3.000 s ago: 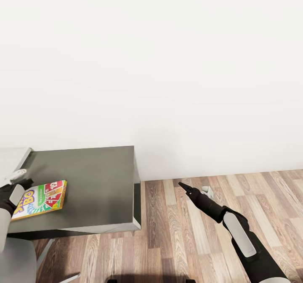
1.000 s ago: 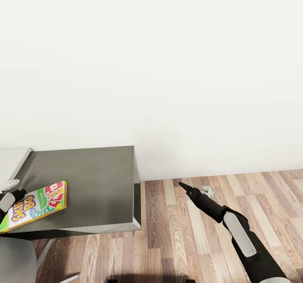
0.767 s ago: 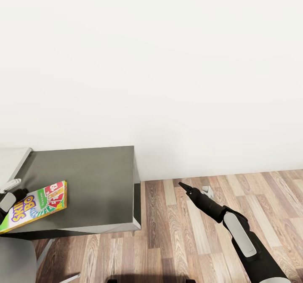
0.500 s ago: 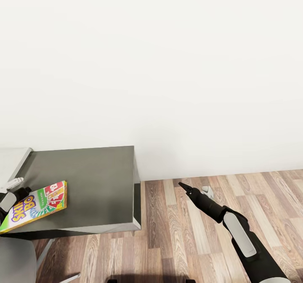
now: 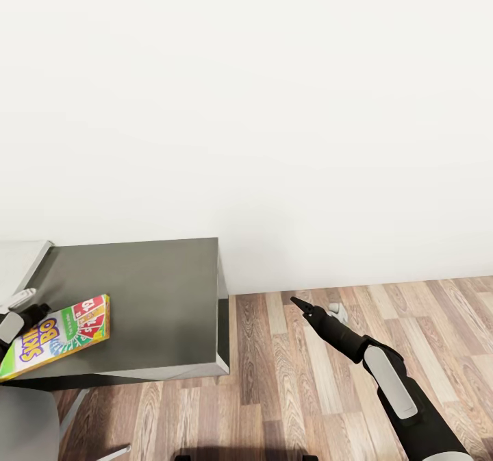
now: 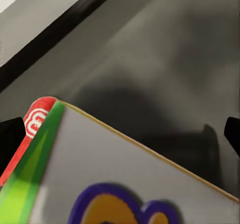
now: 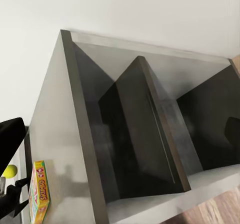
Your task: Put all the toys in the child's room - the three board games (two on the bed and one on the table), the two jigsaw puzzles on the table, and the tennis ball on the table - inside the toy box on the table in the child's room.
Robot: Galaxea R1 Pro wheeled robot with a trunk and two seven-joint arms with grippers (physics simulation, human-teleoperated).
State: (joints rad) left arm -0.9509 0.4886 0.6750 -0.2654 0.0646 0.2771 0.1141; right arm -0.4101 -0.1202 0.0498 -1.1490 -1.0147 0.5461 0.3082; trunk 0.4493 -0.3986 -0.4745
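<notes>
One board game (image 5: 58, 334), green-edged with a red and yellow cover, lies askew on the dark grey cabinet top (image 5: 157, 296), its left end at the front edge. My left gripper (image 5: 17, 310) is at that left end. In the left wrist view the game (image 6: 125, 184) lies close under my left gripper (image 6: 120, 136), whose dark fingertips (image 6: 10, 139) stand wide apart, open. My right gripper (image 5: 296, 303) hangs over the floor, open and empty. The right wrist view shows the game (image 7: 40, 191) and the tennis ball (image 7: 9, 171) beyond it. The toy box, jigsaw puzzles and bed are out of view.
The low cabinet has open dark compartments (image 7: 145, 149) on its side. A pale surface (image 5: 17, 259) adjoins it at the far left. A white wall (image 5: 274, 105) stands close behind. Wood floor (image 5: 308, 392) lies to the right under my right arm.
Over three seconds the board game has swung and slid toward the cabinet's front left edge, and my left gripper has drawn back left. In the last second almost nothing moved. The right arm is still.
</notes>
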